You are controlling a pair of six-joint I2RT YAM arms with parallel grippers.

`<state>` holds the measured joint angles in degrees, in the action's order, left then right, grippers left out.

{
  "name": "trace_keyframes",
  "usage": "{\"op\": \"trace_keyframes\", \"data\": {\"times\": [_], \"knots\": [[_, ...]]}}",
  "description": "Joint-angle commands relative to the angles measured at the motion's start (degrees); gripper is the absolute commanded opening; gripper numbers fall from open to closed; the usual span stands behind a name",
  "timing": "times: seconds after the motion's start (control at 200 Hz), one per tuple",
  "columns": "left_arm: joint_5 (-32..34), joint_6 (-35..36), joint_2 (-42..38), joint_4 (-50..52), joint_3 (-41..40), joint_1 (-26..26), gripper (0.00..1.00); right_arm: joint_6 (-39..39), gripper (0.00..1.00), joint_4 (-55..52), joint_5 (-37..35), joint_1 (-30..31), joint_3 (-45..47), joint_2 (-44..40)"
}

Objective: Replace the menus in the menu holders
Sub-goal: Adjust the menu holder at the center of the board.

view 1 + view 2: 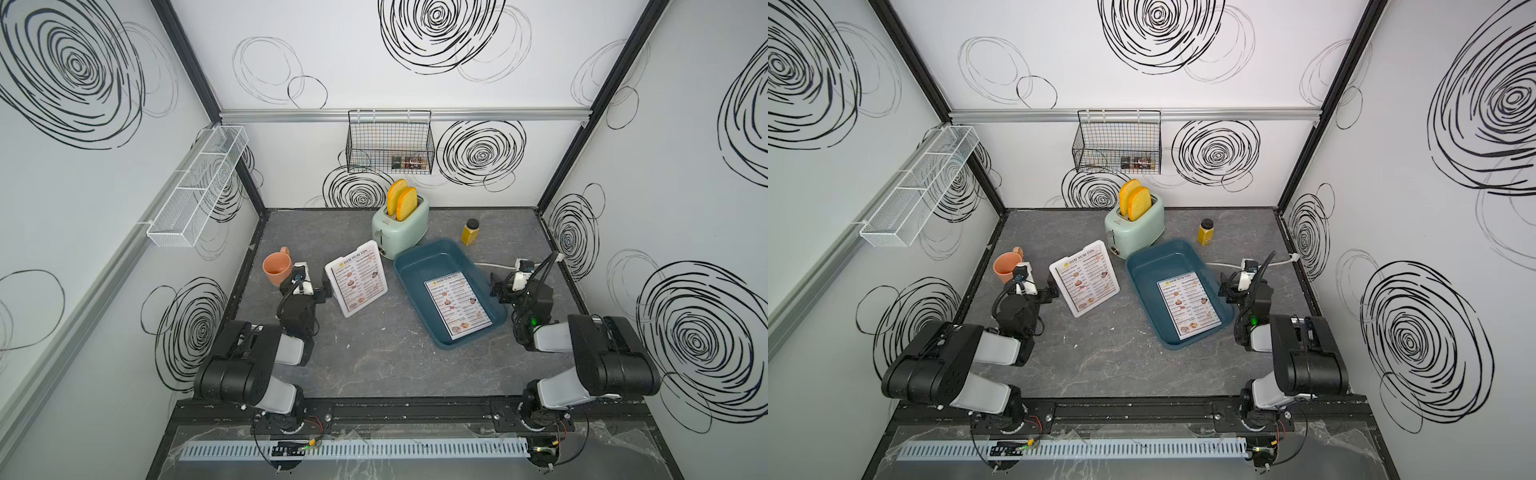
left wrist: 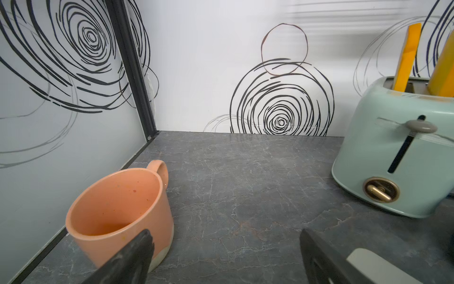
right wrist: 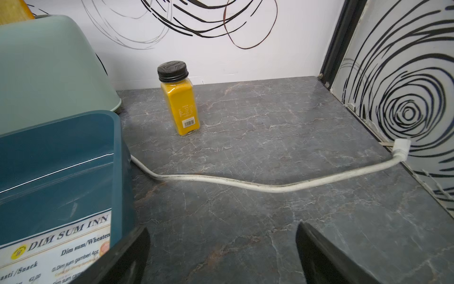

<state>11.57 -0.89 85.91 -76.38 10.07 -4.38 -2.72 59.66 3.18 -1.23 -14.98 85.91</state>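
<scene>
Menu holder [image 1: 356, 279] upright at table [image 1: 374, 365] centre, bin [image 1: 432, 259] right of it, menu [image 1: 457, 305] lying inside, toaster [image 1: 401, 232] behind both

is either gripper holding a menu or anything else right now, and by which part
Nothing is held. The left gripper and the right gripper both stand open and empty.
</scene>
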Motion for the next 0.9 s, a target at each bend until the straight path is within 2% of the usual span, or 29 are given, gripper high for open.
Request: {"op": "trace_keyframes", "data": {"times": [0.0, 0.34, 0.55, 0.625, 0.7, 0.811, 0.896], "knots": [[-1.4, 0.2, -0.3, -2.9, 0.4, 0.0, 0.96, 0.3, 0.97, 1.7, -0.5, 0.2, -0.9, -1.0], [-1.9, 0.1, -0.3, -3.0, 0.3, 0.2, 0.96, 0.3, 0.98, 1.5, -0.4, 0.2, -0.9, -1.0], [-6.1, -1.6, -0.7, -4.7, -0.8, 2.7, 0.96, 0.3, 0.97, 1.5, -0.4, 0.2, -0.9, -0.9], [-4.9, -3.5, -2.8, -6.9, -3.0, 3.8, 0.96, 0.3, 0.97, 1.9, -0.5, 0.3, -0.6, -1.7], [-4.1, -4.2, -7.4, -5.3, -4.3, 4.3, 0.96, 0.7, 0.97, -4.4, -0.1, 0.2, -1.5, -7.1], [-2.2, -5.7, -17.0, 3.8, -4.1, 4.6, 0.96, 3.2, 0.97, -22.7, 2.8, 0.2, -6.3, -15.5], [-0.5, -8.5, -24.0, 10.8, -3.4, 4.8, 0.96, 3.6, 0.97, -28.3, 6.3, -0.3, -6.4, -21.4]]}}
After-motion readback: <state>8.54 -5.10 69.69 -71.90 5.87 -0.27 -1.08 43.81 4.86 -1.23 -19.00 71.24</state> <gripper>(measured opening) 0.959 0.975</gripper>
